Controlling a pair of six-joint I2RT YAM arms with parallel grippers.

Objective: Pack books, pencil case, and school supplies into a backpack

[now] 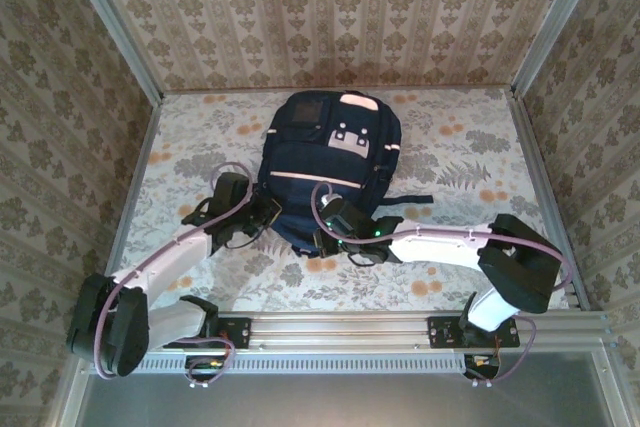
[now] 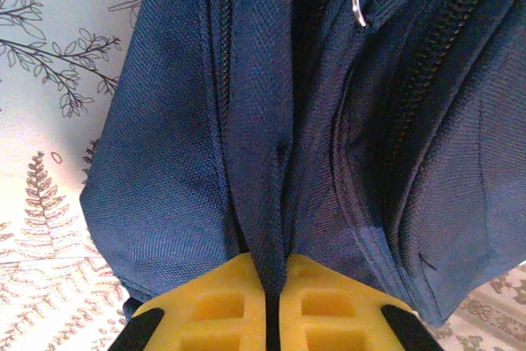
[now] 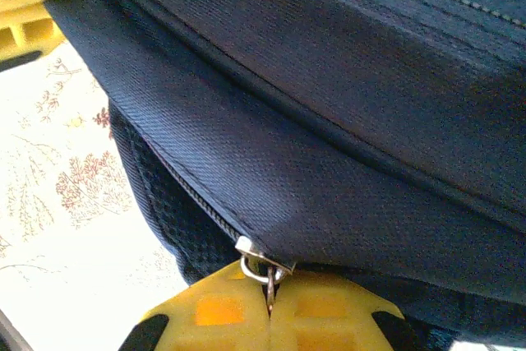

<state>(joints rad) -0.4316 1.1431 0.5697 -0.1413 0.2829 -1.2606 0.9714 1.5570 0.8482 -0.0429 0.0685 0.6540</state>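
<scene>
Left gripper [image 2: 271,289] pinching a fold of the backpack [image 1: 330,147], right gripper [image 3: 269,306] clamped shut on its metal zipper pull [image 3: 261,267]

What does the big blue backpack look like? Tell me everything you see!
The backpack is big, made of navy woven cloth, with pale pink stripes, grey patches, front pockets and dark straps. It lies flat on the flowery table, front up. The left gripper pinches a fold of its cloth at the near end; the right gripper is shut on a metal zip ring there.
</scene>
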